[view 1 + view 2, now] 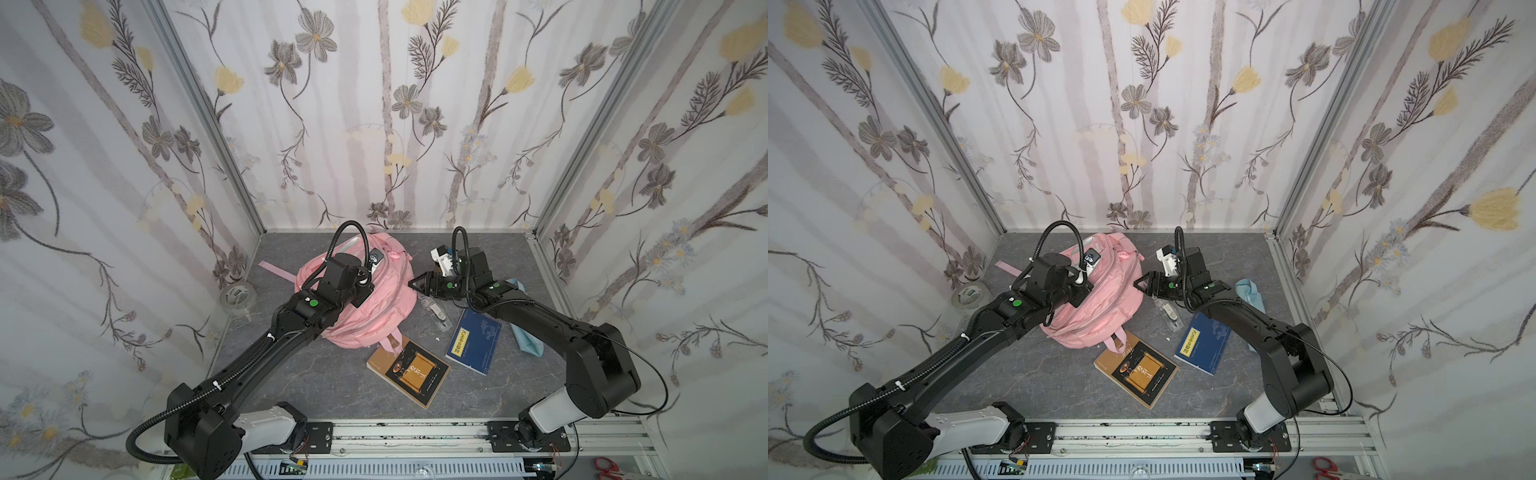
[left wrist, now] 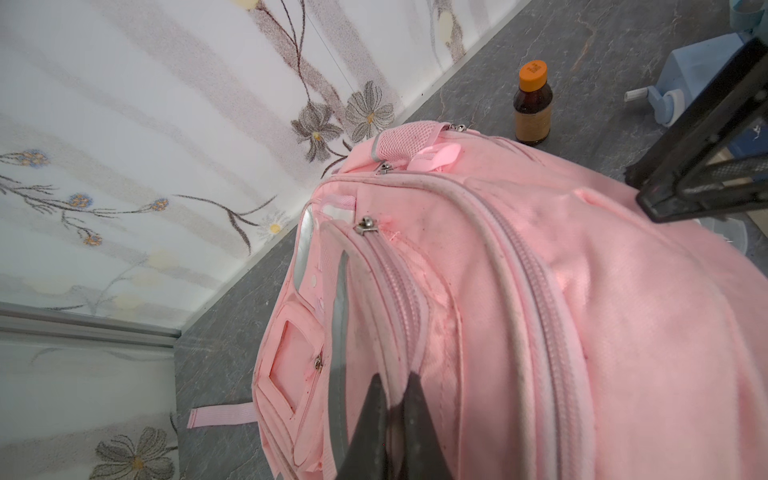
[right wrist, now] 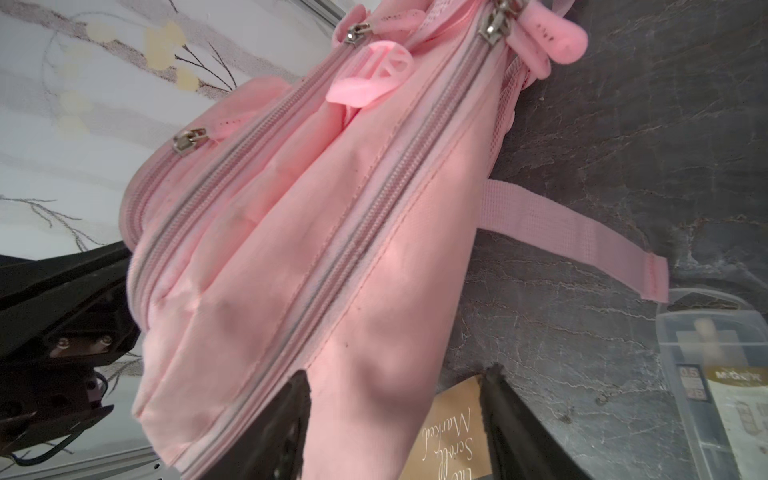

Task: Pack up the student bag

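The student bag [image 1: 380, 305] lay lengthwise up the frame, handle end uppermost. The left gripper [image 2: 394, 376] pinched its fabric, jaws closed; the right gripper [image 3: 397, 372], jaws apart, sat beside it.

Brown book [image 1: 409, 372]; blue book [image 1: 475, 340] — tape roll [image 1: 237, 296]

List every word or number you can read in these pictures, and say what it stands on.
"the Scroll Marked": tan cover of the brown paperback book.
"0.5": label inside the clear plastic case; the brand beside it is blurred.
Yellow strip on the dark-blue book: too small to read.
Label of the orange-capped brown glass bottle: blurred.
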`<state>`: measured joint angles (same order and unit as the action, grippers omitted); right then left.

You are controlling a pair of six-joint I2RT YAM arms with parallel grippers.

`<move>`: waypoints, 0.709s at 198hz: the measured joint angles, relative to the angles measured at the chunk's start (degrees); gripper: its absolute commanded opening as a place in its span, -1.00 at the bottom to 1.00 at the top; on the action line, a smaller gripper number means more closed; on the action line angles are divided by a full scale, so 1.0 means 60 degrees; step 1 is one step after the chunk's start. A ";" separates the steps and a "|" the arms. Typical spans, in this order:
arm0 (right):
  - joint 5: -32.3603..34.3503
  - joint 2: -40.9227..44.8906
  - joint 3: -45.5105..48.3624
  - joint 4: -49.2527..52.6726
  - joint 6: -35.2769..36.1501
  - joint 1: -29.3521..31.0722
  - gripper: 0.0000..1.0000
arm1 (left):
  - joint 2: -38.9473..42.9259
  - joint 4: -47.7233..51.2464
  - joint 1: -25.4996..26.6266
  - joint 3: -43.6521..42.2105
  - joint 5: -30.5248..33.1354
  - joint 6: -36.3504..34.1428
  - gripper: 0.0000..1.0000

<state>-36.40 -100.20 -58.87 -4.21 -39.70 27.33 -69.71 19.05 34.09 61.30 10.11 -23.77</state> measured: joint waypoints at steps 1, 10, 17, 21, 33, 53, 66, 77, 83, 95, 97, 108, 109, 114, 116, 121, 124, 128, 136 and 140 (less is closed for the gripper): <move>-0.0051 -0.0036 0.0029 -0.0076 -0.0062 -0.0004 -0.11 | 0.0004 0.0000 0.0000 -0.0007 0.0000 0.0004 -1.00; -0.0255 -0.0208 0.0109 -0.0321 -0.0299 -0.0018 -0.12 | 0.0051 -0.0025 0.0000 -0.0095 -0.0011 0.0080 -1.00; -0.0419 -0.0331 0.0149 -0.0565 -0.0495 -0.0040 -0.15 | 0.0069 -0.0044 0.0015 -0.0142 -0.0015 0.0157 -1.00; -0.0484 -0.0375 0.0178 -0.0703 -0.0554 -0.0044 -0.19 | 0.0076 -0.0066 0.0015 -0.0171 -0.0018 0.0204 -1.00; -0.0739 -0.0481 0.0291 -0.1158 -0.0750 -0.0051 -0.44 | 0.0095 -0.0135 0.0015 -0.0240 -0.0029 0.0262 -1.00; -0.1111 -0.0605 0.0477 -0.2022 -0.1290 -0.0084 -0.96 | 0.0095 -0.0277 0.0007 -0.0291 0.0040 0.0335 -1.00; -0.1351 -0.0641 0.0532 -0.2572 -0.1712 -0.0098 -1.00 | 0.0095 -0.0342 0.0007 -0.0291 0.0073 0.0401 -1.00; -0.1504 -0.0634 0.0554 -0.3016 -0.1953 -0.0098 -1.00 | 0.0095 -0.0342 0.0007 -0.0288 0.0058 0.0463 -0.41; -0.1559 -0.0623 0.0554 -0.3198 -0.2000 -0.0098 -1.00 | 0.0087 -0.0310 0.0007 -0.0248 0.0026 0.0492 0.12; -0.1621 -0.0543 0.0517 -0.3326 -0.2124 -0.0098 -1.00 | 0.0040 -0.0113 -0.0004 -0.0015 -0.0237 0.0594 0.52; -0.1628 -0.0535 0.0503 -0.3326 -0.2124 -0.0098 -1.00 | 0.0025 -0.0087 -0.0004 0.0058 -0.0317 0.0627 0.53; -0.1661 -0.0474 0.0368 -0.3249 -0.2153 -0.0073 -1.00 | -0.0095 0.0175 -0.0004 0.0579 -0.0729 0.0801 0.53; -0.1661 -0.0470 0.0353 -0.3249 -0.2153 -0.0073 -1.00 | -0.0102 0.0189 -0.0004 0.0619 -0.0747 0.0812 0.52; -0.1668 -0.0448 0.0273 -0.3206 -0.2102 -0.0069 -1.00 | -0.0175 0.0379 -0.0004 0.0903 -0.0892 0.1009 0.47; -0.1672 -0.0437 0.0244 -0.3184 -0.2091 -0.0066 -1.00 | -0.0219 0.0474 -0.0004 0.1056 -0.0954 0.1086 0.44; -0.1687 -0.0415 0.0149 -0.3104 -0.2033 -0.0055 -1.00 | -0.0339 0.0696 0.0000 0.1399 -0.1038 0.1319 0.37; -0.1690 -0.0404 0.0091 -0.3064 -0.2025 -0.0055 -1.00 | -0.0437 0.0863 0.0000 0.1643 -0.1060 0.1475 0.34; -0.1694 -0.0390 0.0007 -0.2994 -0.1971 -0.0055 -1.00 | -0.0590 0.1184 0.0000 0.2018 -0.1086 0.1698 0.31; -0.1687 -0.0372 -0.0146 -0.2881 -0.1854 -0.0058 -1.00 | -0.0962 0.1825 0.0004 0.2849 -0.1089 0.2149 0.28; -0.1687 -0.0361 -0.0229 -0.2816 -0.1785 -0.0058 -1.00 | -0.1239 0.2280 -0.0004 0.3468 -0.1075 0.2524 0.26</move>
<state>-46.52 -102.37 -60.25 -21.10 -50.41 26.98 -77.14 32.73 34.06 82.11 3.66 -8.62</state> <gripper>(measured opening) 0.049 0.687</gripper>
